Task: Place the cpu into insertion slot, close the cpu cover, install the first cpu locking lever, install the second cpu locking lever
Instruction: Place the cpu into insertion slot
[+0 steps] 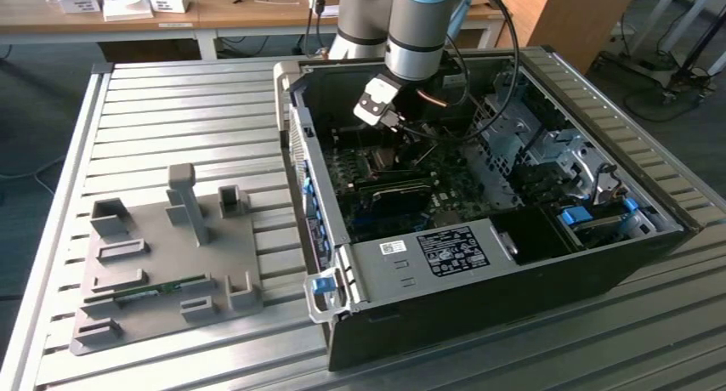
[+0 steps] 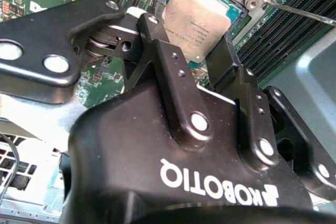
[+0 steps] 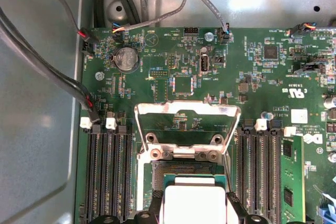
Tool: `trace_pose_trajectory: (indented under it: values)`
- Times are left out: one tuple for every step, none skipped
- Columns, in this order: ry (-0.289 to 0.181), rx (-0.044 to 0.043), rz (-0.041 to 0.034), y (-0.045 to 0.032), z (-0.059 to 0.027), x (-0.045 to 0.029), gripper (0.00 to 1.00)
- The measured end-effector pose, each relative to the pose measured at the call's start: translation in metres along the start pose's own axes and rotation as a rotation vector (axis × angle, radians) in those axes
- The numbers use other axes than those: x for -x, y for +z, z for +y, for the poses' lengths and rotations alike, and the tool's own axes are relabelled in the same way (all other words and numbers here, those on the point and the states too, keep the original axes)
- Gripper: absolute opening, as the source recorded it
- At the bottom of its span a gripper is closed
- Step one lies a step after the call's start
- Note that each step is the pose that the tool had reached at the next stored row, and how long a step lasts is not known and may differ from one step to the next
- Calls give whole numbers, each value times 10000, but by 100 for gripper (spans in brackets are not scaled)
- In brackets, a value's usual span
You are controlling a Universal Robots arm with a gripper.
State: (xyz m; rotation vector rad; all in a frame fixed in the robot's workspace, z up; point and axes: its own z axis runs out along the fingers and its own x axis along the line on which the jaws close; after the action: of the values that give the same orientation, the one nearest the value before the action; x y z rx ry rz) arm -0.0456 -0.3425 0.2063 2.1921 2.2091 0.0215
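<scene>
With jaws clenched on the cpu (image 2: pixel 197 19), holds it at the socket (image 3: pixel 157 174) by the raised cpu cover (image 3: pixel 187 109); placement seemingly in hand, calling for level, aligned seating.

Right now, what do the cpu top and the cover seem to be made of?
The cpu top looks like matte silvery-grey metal: it is flat and evenly pale, with dark print on it. The cover looks like thin stamped sheet metal with a bright silvery finish: its edges catch the light and its window is cut clean. Which metal either one is cannot be told.
</scene>
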Motion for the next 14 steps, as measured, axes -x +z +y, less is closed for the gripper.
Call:
trace_pose_trajectory:
  values:
    - [0, -1, 26, 0, 0, 0, 54]
    - [1, -1, 73, 0, 0, 0, 54]
    - [3, -1, 95, -1, 0, 0, 54]
    - [4, 1, 104, 0, 0, 0, 54]
    - [4, 2, 109, 1, 0, -1, 54]
    - [4, 2, 110, 1, 0, -1, 54]
    - [3, 1, 108, 0, 0, -2, 54]
    - [2, 1, 109, 0, 1, -5, 54]
    - [2, 1, 108, 0, 0, -8, 54]
    - [4, 1, 108, 0, 0, -11, 54]
    - [7, 0, 108, 0, 0, -17, 54]
    - [10, 0, 108, 0, 0, -22, 54]
    - [13, 1, 109, 1, 0, -28, 54]
    - [15, 0, 109, 1, 0, -32, 54]
